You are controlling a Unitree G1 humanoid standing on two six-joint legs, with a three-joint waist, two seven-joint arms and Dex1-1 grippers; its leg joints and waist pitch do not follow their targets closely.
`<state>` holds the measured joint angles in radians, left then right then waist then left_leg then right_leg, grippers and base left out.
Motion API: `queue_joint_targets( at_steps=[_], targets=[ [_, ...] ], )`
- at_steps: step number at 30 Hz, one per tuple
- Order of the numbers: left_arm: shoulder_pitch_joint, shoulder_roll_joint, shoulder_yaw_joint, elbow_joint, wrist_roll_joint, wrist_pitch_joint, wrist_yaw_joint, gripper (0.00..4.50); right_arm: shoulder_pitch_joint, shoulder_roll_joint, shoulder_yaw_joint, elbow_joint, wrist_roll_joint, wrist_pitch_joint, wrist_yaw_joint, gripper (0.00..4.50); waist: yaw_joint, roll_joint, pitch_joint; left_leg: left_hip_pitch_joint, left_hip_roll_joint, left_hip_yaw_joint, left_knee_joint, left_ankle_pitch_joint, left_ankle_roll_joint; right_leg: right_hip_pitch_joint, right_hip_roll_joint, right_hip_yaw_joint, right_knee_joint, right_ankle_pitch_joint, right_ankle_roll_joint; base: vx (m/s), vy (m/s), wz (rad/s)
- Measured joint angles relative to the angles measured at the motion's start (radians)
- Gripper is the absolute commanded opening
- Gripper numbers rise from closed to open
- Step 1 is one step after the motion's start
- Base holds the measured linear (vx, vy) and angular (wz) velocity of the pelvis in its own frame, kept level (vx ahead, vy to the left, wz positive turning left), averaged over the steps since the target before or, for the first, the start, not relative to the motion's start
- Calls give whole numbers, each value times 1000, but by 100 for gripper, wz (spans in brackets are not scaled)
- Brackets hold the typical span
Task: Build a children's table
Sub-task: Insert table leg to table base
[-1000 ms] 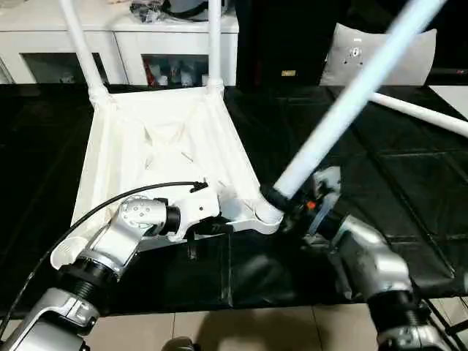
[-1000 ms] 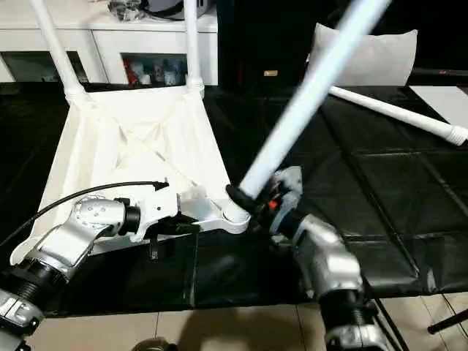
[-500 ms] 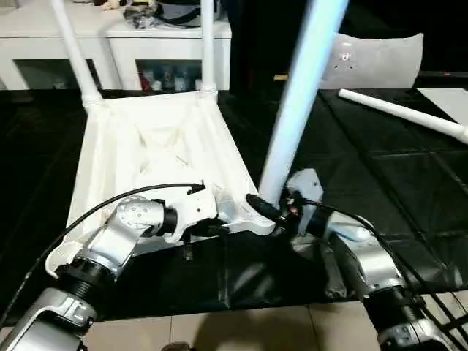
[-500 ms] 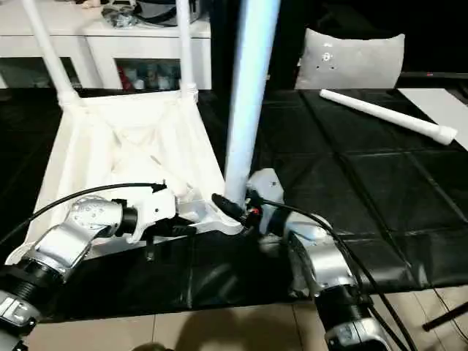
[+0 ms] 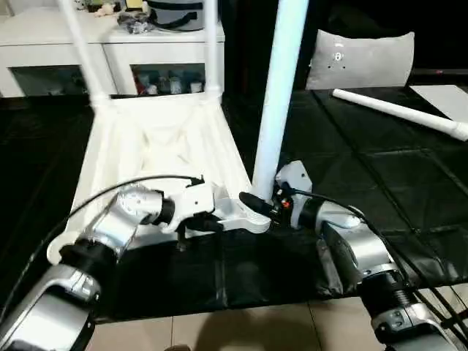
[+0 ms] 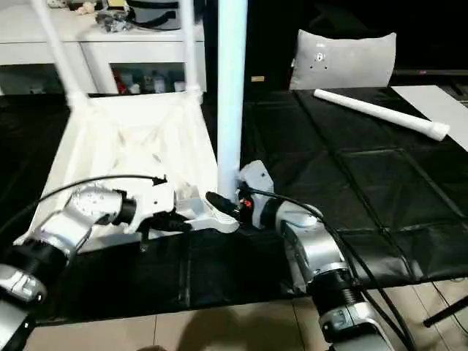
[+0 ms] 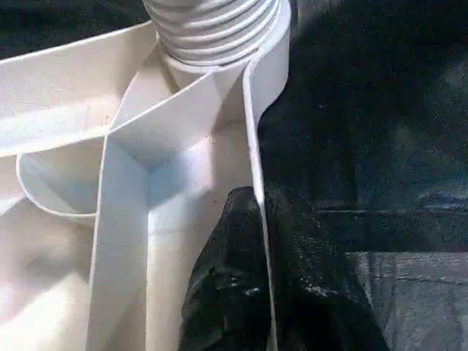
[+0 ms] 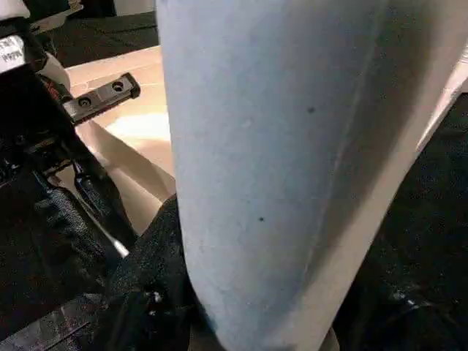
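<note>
Table top (image 5: 157, 150) upside down, long axis away from you; your right gripper (image 5: 256, 205) grasps upright leg (image 5: 281, 80), left gripper (image 7: 256, 241) clenched on top's rim.

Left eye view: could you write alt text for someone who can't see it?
A robot's right end effector holds a white table leg upright at the near corner of an upside-down white tabletop, while its left end effector pinches the tabletop's near rim. Another leg lies on the black table.

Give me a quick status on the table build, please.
Left gripper shut on tabletop rim. Right gripper shut on third leg, upright at near corner socket. Fourth leg lies loose, clear.
</note>
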<state>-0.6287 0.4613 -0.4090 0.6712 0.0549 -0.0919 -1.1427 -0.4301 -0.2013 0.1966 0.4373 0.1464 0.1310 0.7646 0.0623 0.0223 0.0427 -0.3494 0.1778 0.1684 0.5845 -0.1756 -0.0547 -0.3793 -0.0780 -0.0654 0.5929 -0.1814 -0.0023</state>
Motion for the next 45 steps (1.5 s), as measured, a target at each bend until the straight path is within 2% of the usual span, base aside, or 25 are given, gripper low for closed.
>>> queue_joint_targets(
  at_steps=[4, 8, 9, 11, 15, 18, 21, 23, 27, 29, 32, 33, 34, 35, 36, 37, 38, 39, 41, 44, 45],
  targets=[
    [7, 14, 3, -9, -1, 2, -9, 0, 2, 13, 7, -13, -3, 17, -17, 193, -8, 4, -2, 0, 0, 0, 0, 0, 0, 0, 0, 0, -1, 0, 0, 0, 0, 0],
    [77, 34, 40, -99, -12, 46, 7, 0, 3, 38, 9, -24, -3, 42, -36, 193, -21, 11, -4, 0, 0, 0, -2, 0, 0, -1, 0, 1, 0, 0, 0, 0, 0, 0],
    [130, 35, 59, -180, -13, 90, 40, 0, -1, 48, 11, -26, -4, 53, -44, 193, -29, 13, -5, 0, -1, 0, -4, 0, -1, 0, 0, 1, -1, 0, 0, 0, 0, 0],
    [200, 23, 86, -278, -13, 159, 106, 0, -1, 50, 11, -27, -7, 58, -55, 193, -32, 15, -10, 0, -2, 0, -4, 0, -1, 3, 0, 2, 1, 0, 0, 0, 0, 0],
    [332, -64, 120, -522, 5, 396, 276, 0, -20, 64, -11, -6, -22, 63, -121, 193, -38, 9, -12, 0, -2, 1, -7, -1, -1, -2, 0, 2, 1, -1, 0, 0, 0, 0],
    [358, -116, 118, -599, 9, 491, 334, 0, -35, 69, -23, 20, -24, 63, -148, 193, -42, 3, -9, 0, -2, 0, -7, -1, -1, -7, 0, 0, -3, -1, 0, 0, 0, 0],
    [365, -147, 107, -638, 26, 555, 378, 0, -48, 82, -34, 43, -31, 62, -176, 193, -44, -1, -7, 0, -2, -5, -11, -1, -1, -3, 0, -6, -16, -1, 0, 0, 0, 0],
    [365, -156, 106, -643, 31, 570, 394, 0, -54, 87, -34, 51, -32, 62, -190, 193, -47, -2, -5, -1, -2, -7, -11, -1, -1, -3, 0, -9, -21, -1, 0, 0, 0, 0],
    [369, -155, 100, -673, 42, 617, 410, 0, -68, 100, -34, 74, -36, 60, -198, 193, -59, 7, 0, -3, -2, -23, -11, -1, -1, 9, -2, -32, -45, -1, 0, 0, 0, 0],
    [369, -155, 97, -687, 51, 639, 413, 0, -73, 103, -34, 81, -36, 57, -200, 193, -63, 9, 2, -1, -2, -26, -14, -1, -1, 14, -2, -36, -52, -1, 0, 0, 0, 0],
    [369, -150, 95, -701, 59, 659, 415, 0, -84, 111, -43, 100, -36, 53, -202, 193, -71, 10, 2, 0, -3, -26, -15, -1, -1, 14, -3, -36, -53, -1, 0, 0, 0, 0],
    [368, -148, 95, -701, 60, 659, 416, 0, -86, 112, -45, 105, -36, 52, -203, 228, -73, 10, 3, 0, -3, -26, -15, -1, -1, 14, -3, -36, -53, -1, 0, 0, 0, 0],
    [368, -147, 96, -701, 60, 659, 419, 0, -91, 115, -48, 114, -35, 51, -204, 228, -76, 11, 3, 0, -4, -26, -15, -1, -1, 14, -4, -39, -53, -1, 0, 0, 0, 0],
    [368, -147, 95, -701, 60, 659, 424, 0, -94, 118, -50, 119, -35, 52, -206, 249, -79, 13, 4, 0, -4, -26, -15, -1, -1, 14, -7, -44, -54, -1, 0, 0, 0, 0],
    [368, -146, 96, -701, 60, 659, 427, 0, -97, 122, -54, 124, -33, 51, -212, 266, -81, 16, 7, 0, -4, -27, -15, -1, 0, 14, -14, -56, -54, -1, 0, 0, 0, 0],
    [365, -144, 95, -701, 60, 659, 428, 0, -100, 127, -58, 134, -31, 51, -215, 268, -82, 18, 9, -1, -3, -28, -15, -1, 0, 15, -16, -60, -57, -1, 0, 0, 0, 0],
    [360, -140, 96, -701, 60, 658, 428, 0, -102, 130, -61, 144, -31, 50, -219, 268, -82, 22, 12, -1, -3, -30, -16, -1, -1, 17, -16, -63, -60, -2, 0, 0, 0, 0],
    [355, -134, 92, -700, 59, 656, 427, 0, -103, 133, -62, 150, -30, 41, -223, 292, -81, 26, 14, -2, -4, -31, -20, -1, -1, 18, -16, -63, -62, -2, 0, 0, 0, 0],
    [346, -125, 86, -688, 59, 641, 422, 0, -103, 128, -62, 156, -32, 28, -223, 305, -79, 26, 14, -1, -6, -28, -26, -1, -1, 16, -16, -58, -62, -2, 0, 0, 0, 0],
    [332, -122, 84, -655, 57, 597, 406, 0, -87, 118, -56, 186, -42, 29, -221, 324, -64, 28, 16, -2, -6, -28, -29, -1, -1, 14, -16, -62, -62, -2, 0, 0, 0, 0],
    [326, -118, 83, -645, 55, 582, 398, 0, -74, 114, -56, 190, -42, 14, -219, 338, -60, 32, 20, -2, -5, -28, -28, -1, -1, 14, -16, -62, -62, -2, 0, 0, 0, 0]
  ],
)
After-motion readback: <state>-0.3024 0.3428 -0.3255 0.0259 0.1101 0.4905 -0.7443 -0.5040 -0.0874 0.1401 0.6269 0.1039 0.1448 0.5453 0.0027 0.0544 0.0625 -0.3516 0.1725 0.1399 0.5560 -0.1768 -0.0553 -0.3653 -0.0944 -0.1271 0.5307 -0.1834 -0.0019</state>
